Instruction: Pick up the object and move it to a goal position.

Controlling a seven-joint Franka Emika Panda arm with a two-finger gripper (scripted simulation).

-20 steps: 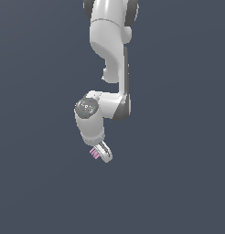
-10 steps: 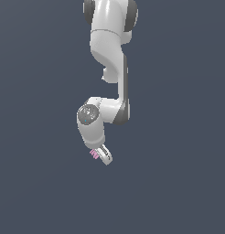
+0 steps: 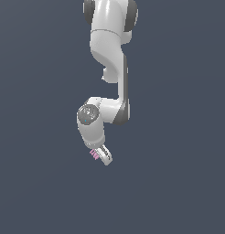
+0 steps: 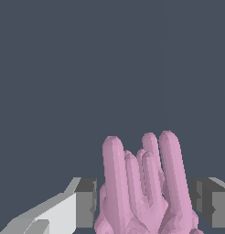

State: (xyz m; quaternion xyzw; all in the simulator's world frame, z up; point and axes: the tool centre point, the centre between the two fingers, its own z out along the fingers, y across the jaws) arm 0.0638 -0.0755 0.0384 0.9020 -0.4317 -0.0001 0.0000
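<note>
The object (image 3: 93, 154) is a tiny pink-mauve piece with stubby prongs. In the exterior view it sits at the tip of the white arm, at the exterior view's left side of the gripper (image 3: 101, 156). In the wrist view the object (image 4: 144, 187) fills the space between the two grey-padded fingers (image 4: 84, 202), with its prongs pointing away from the camera. The gripper (image 4: 144, 205) is shut on it and holds it on the dark floor.
The white arm (image 3: 109, 68) hangs down from the top of the exterior view, with its elbow joint (image 3: 89, 114) above the gripper. Plain dark grey ground (image 3: 178, 183) lies all around.
The gripper with the pink object has barely moved. The grip has not changed.
</note>
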